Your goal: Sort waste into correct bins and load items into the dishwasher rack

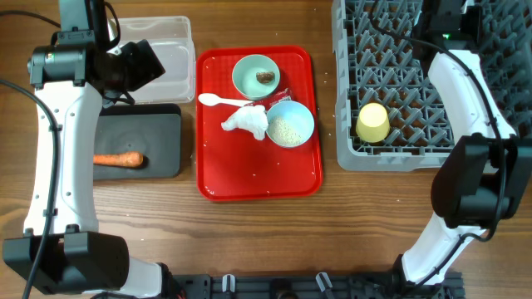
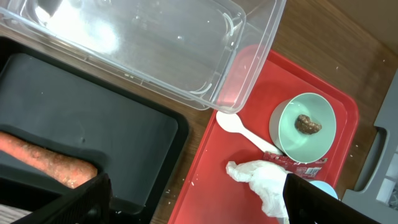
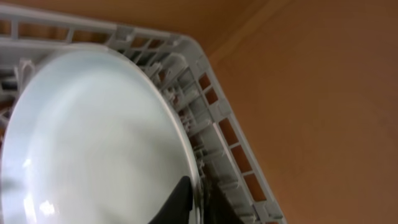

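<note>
My left gripper (image 2: 199,208) is open and empty above the clear tub. The orange carrot (image 1: 118,159) lies in the black tray. The clear tub (image 1: 170,33) sits behind it. The mint-green bowl (image 1: 247,70) holds the brown lump (image 1: 265,77). The pale-blue bowl (image 1: 302,116) holds rice (image 1: 288,130). The napkin (image 1: 247,122) lies over the red wrapper (image 2: 305,167). My right gripper (image 3: 198,199) is shut on the rim of the pale-blue plate (image 3: 93,137), upright in a corner of the grey rack (image 1: 399,83). The yellow cup (image 1: 372,122) lies in the rack.
The red serving tray (image 1: 249,174) sits mid-table between the bins and the rack. A white plastic spoon (image 1: 218,100) lies on it beside the mint-green bowl. My right arm reaches over the rack's far side and hides the plate in the overhead view.
</note>
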`<move>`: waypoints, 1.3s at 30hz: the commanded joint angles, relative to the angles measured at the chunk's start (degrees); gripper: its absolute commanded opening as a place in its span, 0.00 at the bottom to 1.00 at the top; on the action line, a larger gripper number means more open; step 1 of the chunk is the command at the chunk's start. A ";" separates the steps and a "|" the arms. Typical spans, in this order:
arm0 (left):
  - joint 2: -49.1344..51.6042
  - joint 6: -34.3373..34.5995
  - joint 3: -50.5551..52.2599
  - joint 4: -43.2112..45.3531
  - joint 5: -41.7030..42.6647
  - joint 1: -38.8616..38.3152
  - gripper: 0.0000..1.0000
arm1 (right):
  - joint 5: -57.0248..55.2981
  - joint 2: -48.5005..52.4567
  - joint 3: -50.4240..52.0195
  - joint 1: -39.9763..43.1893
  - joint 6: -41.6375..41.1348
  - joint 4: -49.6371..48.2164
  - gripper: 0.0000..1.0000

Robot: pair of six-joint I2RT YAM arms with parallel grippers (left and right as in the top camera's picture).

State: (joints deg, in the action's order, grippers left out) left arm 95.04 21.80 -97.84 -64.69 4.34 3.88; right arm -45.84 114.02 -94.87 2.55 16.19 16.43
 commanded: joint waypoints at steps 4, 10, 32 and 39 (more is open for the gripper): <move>0.76 0.55 -0.26 0.13 -0.37 0.15 0.88 | 1.99 0.37 0.74 -0.02 -1.62 1.16 1.00; 0.76 0.55 -0.24 0.13 -0.37 0.15 0.88 | 2.93 -11.56 0.74 -0.13 -3.15 4.70 1.00; 9.81 -18.47 3.08 -2.82 4.22 -19.02 0.92 | 72.39 -23.37 0.83 -2.40 -12.09 36.61 0.96; 20.55 -15.02 3.89 5.25 4.59 -23.76 0.85 | 68.76 -23.34 0.83 -2.75 -13.20 38.69 0.94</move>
State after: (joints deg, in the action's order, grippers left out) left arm 112.07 3.11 -94.35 -60.49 8.27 -19.99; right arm 25.41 90.89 -94.15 -0.08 3.86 54.39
